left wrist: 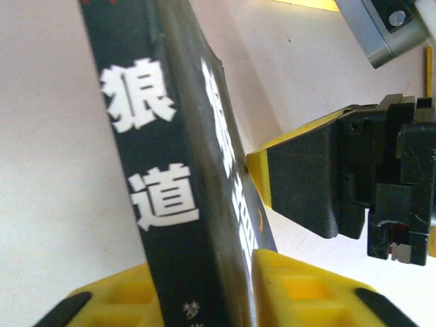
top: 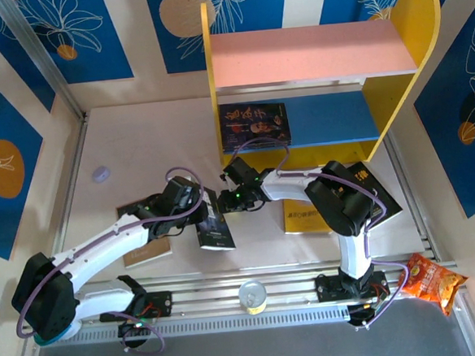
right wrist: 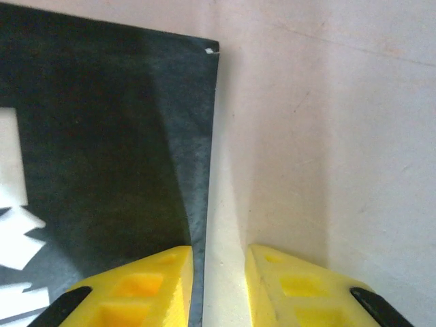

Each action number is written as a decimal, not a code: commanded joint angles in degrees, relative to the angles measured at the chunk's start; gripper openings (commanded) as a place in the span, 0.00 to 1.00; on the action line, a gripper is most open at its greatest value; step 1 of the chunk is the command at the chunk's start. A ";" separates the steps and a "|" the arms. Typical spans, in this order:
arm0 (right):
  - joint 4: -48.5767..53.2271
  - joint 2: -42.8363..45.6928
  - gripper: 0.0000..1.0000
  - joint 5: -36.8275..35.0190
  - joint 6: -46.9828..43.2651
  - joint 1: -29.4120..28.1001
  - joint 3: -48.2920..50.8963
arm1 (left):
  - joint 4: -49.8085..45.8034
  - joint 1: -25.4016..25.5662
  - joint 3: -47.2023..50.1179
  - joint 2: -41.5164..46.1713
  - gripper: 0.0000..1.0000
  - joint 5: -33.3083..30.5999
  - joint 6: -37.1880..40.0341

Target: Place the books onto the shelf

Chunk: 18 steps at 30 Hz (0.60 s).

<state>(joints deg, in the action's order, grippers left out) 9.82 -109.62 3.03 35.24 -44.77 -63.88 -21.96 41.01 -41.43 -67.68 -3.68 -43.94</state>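
Observation:
My left gripper (top: 201, 215) (left wrist: 204, 272) is shut on a black book (top: 216, 227) (left wrist: 157, 157) with white Chinese characters, holding it by its spine end above the table. My right gripper (top: 229, 196) (right wrist: 219, 253) stands just right of it, jaws slightly open. The book's edge (right wrist: 102, 136) lies against its left finger and a gap shows to the right finger. The shelf (top: 310, 52) stands at the back with a dark book (top: 254, 126) lying on its blue lower board. On the table are a tan book (top: 149, 251), a yellow book (top: 304, 216) and a black book (top: 379, 191).
An orange snack bag (top: 430, 280) lies at the front right corner. A can (top: 252, 295) stands on the rail between the arm bases. A small round lid (top: 100, 174) sits at the far left. The right arm's black wrist block (left wrist: 354, 170) is close beside the held book.

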 commanded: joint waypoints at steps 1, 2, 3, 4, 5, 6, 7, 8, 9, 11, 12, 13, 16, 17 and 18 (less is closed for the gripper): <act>5.77 0.99 0.29 1.36 -1.44 0.43 2.25 | 0.95 -0.15 -1.46 1.72 0.18 -0.45 1.39; 5.84 1.65 0.31 1.37 -1.80 0.92 2.27 | 1.14 -0.32 -1.50 1.84 0.14 -0.31 1.50; 6.04 2.47 0.31 1.29 -2.08 1.27 2.40 | 1.13 -0.51 -1.63 2.09 0.08 -0.19 1.72; 6.15 3.22 0.32 1.15 -2.19 1.57 2.40 | 0.93 -0.66 -1.89 2.39 0.04 -0.29 1.83; 6.17 4.09 0.32 1.03 -2.30 1.96 2.52 | 0.51 -0.82 -2.18 2.89 0.01 -1.07 1.93; 6.09 4.98 0.34 1.02 -2.27 2.30 2.59 | -0.01 -0.77 -2.62 3.69 0.00 -2.45 1.95; 5.79 5.69 0.36 1.14 -2.12 2.58 2.75 | -0.48 -0.76 -3.05 4.43 0.00 -3.97 1.93; 5.28 6.51 0.38 1.34 -1.86 2.77 2.85 | -0.49 -0.79 -3.50 5.39 0.00 -5.68 1.85; 4.68 7.31 0.41 1.65 -1.32 2.91 2.81 | -0.01 -0.80 -3.86 6.44 0.00 -7.10 1.76; 3.28 8.76 0.45 2.48 0.09 3.17 2.75 | 1.11 -0.76 -4.38 8.37 0.00 -9.61 1.50; 2.35 9.57 0.47 2.81 1.04 3.15 2.83 | 1.57 -0.80 -4.69 9.56 0.00 -11.34 1.26; 1.34 10.40 0.48 3.22 2.11 3.11 3.04 | 1.74 -0.76 -5.08 10.49 0.00 -12.97 1.15; -3.12 13.46 0.51 3.98 6.33 3.33 4.74 | 2.31 -0.84 -6.31 14.06 0.00 -18.50 0.93; -5.23 14.70 0.52 4.00 8.59 3.44 5.95 | 2.53 -0.84 -6.54 15.33 0.00 -20.46 0.75; -8.27 15.85 0.53 4.11 11.28 3.47 7.39 | 3.10 -0.84 -6.47 16.71 0.00 -22.13 0.41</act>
<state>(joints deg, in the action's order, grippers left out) 7.90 -97.12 5.19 39.99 -41.50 -59.33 -22.31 40.60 -44.88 -54.81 -17.52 -43.05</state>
